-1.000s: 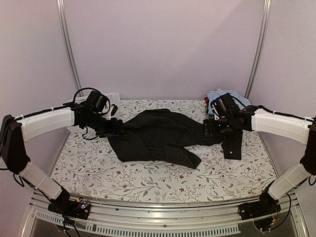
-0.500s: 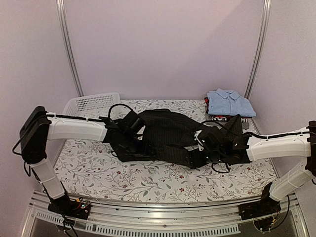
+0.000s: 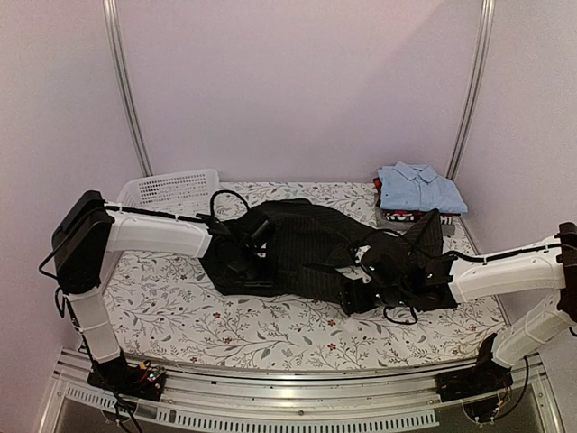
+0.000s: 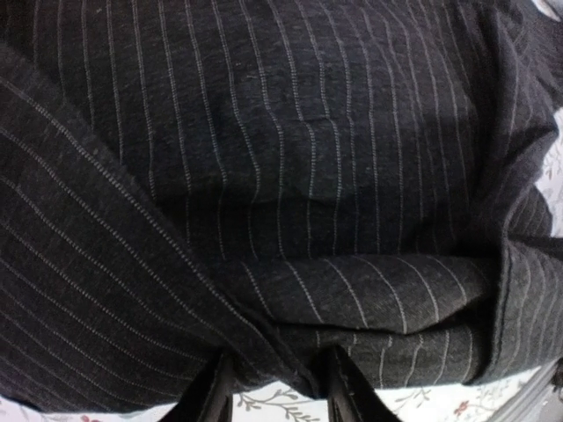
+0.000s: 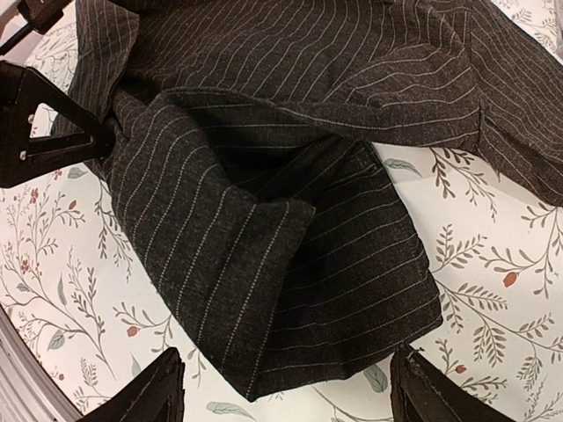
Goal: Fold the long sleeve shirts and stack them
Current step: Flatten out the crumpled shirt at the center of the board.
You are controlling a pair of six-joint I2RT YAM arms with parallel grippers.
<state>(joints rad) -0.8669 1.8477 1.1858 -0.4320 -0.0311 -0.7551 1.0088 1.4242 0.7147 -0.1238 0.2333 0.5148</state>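
Note:
The black pinstriped shirt (image 3: 306, 236) lies crumpled across the middle of the table. My left gripper (image 3: 245, 263) is low at the shirt's left front edge. In the left wrist view the gripper (image 4: 280, 393) is closing on a thick fold of the shirt (image 4: 290, 176). My right gripper (image 3: 357, 296) hovers over the shirt's front right end. In the right wrist view it (image 5: 286, 391) is open wide and empty, with a folded sleeve end (image 5: 290, 264) lying between its fingers. The light blue shirt (image 3: 420, 187) lies folded at the back right.
A white mesh basket (image 3: 171, 187) stands at the back left. The floral tablecloth (image 3: 180, 311) shows bare along the front and left. A small dark and red item (image 3: 401, 216) sits under the blue shirt. Upright metal poles stand at both back corners.
Both grippers have come down from the shirt's far left and right ends to its front edge. Over the last half second both shifted only slightly.

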